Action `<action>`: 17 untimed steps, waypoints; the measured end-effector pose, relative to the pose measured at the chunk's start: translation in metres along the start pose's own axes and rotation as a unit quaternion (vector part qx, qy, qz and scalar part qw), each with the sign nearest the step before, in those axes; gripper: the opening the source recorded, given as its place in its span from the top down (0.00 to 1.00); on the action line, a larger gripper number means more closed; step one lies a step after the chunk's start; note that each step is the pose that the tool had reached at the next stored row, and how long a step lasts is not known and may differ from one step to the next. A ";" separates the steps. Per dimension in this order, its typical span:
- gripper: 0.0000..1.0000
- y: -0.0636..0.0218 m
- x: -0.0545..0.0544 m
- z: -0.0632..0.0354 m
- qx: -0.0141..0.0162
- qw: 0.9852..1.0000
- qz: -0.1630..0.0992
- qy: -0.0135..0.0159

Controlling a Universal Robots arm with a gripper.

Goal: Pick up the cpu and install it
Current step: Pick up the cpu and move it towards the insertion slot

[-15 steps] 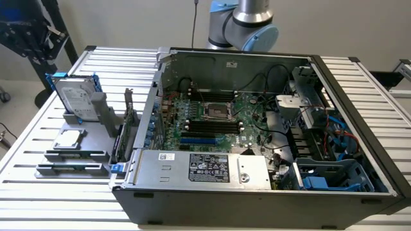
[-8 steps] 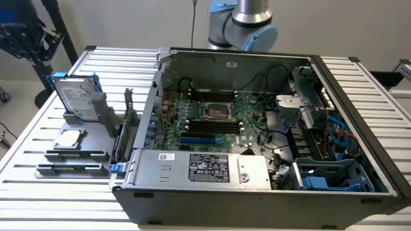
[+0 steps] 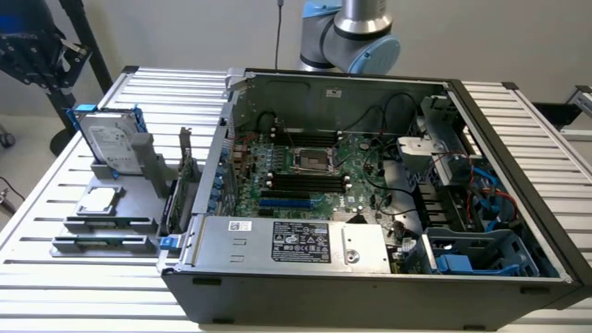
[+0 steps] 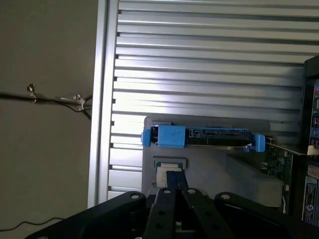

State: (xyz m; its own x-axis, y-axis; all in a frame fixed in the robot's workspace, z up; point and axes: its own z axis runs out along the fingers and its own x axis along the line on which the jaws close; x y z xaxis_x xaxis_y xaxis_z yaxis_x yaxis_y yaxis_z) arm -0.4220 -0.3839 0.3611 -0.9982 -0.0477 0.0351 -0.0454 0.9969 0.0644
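Have small flat silvery square cpu (image 3: 99, 200) lying on grey plastic holder rack (image 3: 134, 205), exterior view's left of open dark metal computer case (image 3: 370, 295). Have black two-finger claw (image 4: 174, 180) pressed together, pinching nothing, poised above cpu.

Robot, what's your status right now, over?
Gripper shut, holding nothing. Cpu lying in grey holder, untouched. Hard drive upright beside it.

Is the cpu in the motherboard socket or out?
Out. The cpu sits on the grey holder outside the case.
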 end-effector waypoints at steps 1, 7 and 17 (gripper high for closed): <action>0.89 0.0000 0.000 0.0000 0.000 1.000 0.000 0.000; 0.88 0.0000 0.000 0.0000 0.000 1.000 0.000 0.000; 0.47 -0.0001 0.000 0.0006 0.000 1.000 0.000 0.000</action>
State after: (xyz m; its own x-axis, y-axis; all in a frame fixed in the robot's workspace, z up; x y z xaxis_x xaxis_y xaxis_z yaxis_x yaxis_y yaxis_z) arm -0.4220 -0.3839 0.3604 -0.9982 -0.0478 0.0352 -0.0454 0.9969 0.0643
